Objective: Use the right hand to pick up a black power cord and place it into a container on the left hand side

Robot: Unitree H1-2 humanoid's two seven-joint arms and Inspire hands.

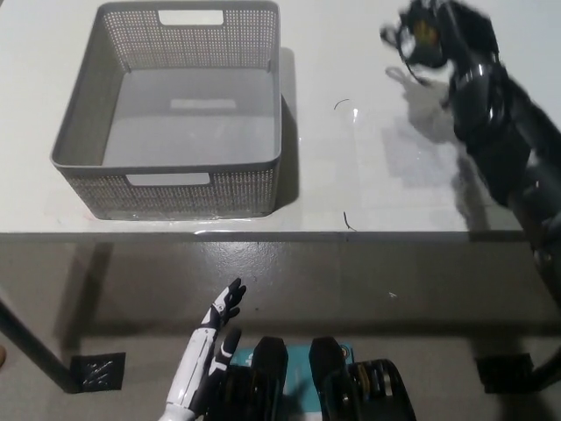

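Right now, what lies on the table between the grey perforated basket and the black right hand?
Head view: bare white table between the grey perforated basket and black right hand, apart from a tiny dark scrap.

One grey perforated basket stood on the single white worktop. It had two handle cut-outs, one in the far wall and one in the near wall. There was one black power cord, bunched at the right robot hand. Two robot hands were in view: that black one raised over the worktop's far right, and one white left robot hand low in front of the worktop's edge. Two small dark specks lay on the worktop.
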